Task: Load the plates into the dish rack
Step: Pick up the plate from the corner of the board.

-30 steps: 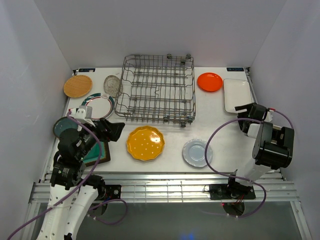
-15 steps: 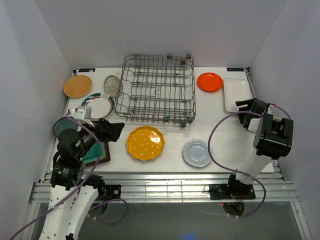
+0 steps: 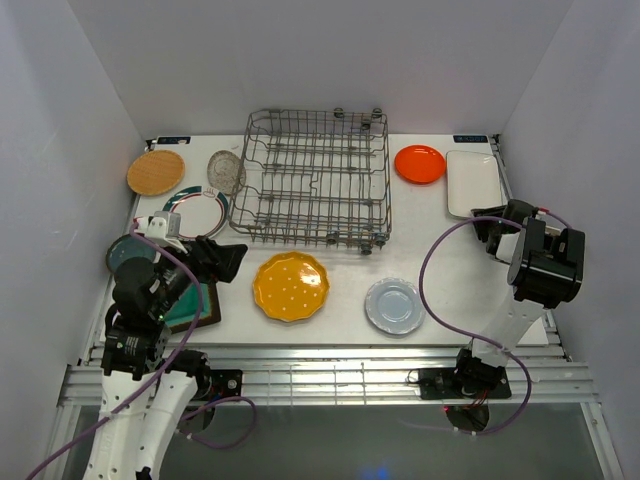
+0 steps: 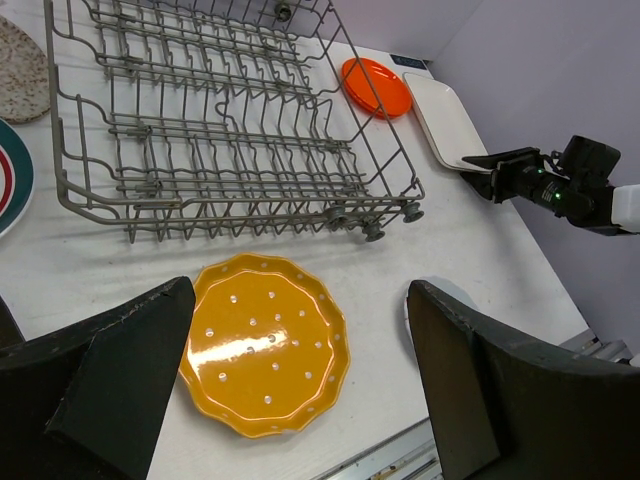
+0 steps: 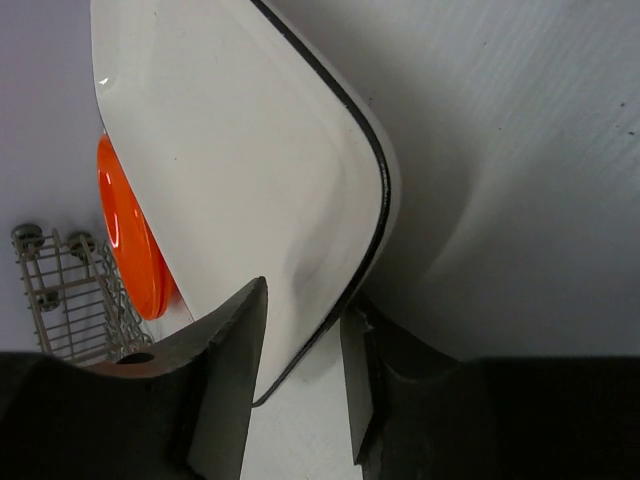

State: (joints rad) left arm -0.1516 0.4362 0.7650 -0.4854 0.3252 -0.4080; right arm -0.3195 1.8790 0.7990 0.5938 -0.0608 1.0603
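Note:
The grey wire dish rack (image 3: 315, 180) stands at the back centre with no plates in it. The white rectangular plate (image 3: 473, 185) lies at the back right. My right gripper (image 3: 483, 222) is at its near edge. In the right wrist view the gripper (image 5: 303, 300) straddles the black-lined rim (image 5: 372, 250), one finger above the plate and one outside it, with a gap still showing. My left gripper (image 4: 300, 295) is wide open, pointing toward the yellow scalloped plate (image 3: 290, 286) and holds nothing.
An orange-red plate (image 3: 420, 164) sits beside the white one. A pale grey plate (image 3: 394, 306) lies front centre. On the left are a wooden plate (image 3: 155, 172), a speckled grey-beige plate (image 3: 226, 172), a green-rimmed plate (image 3: 197, 211), a dark teal plate (image 3: 128, 254) and a square teal plate (image 3: 195, 308).
My right gripper has moved back toward the white rectangular plate and its jaws have narrowed around the rim. The left arm has stayed still.

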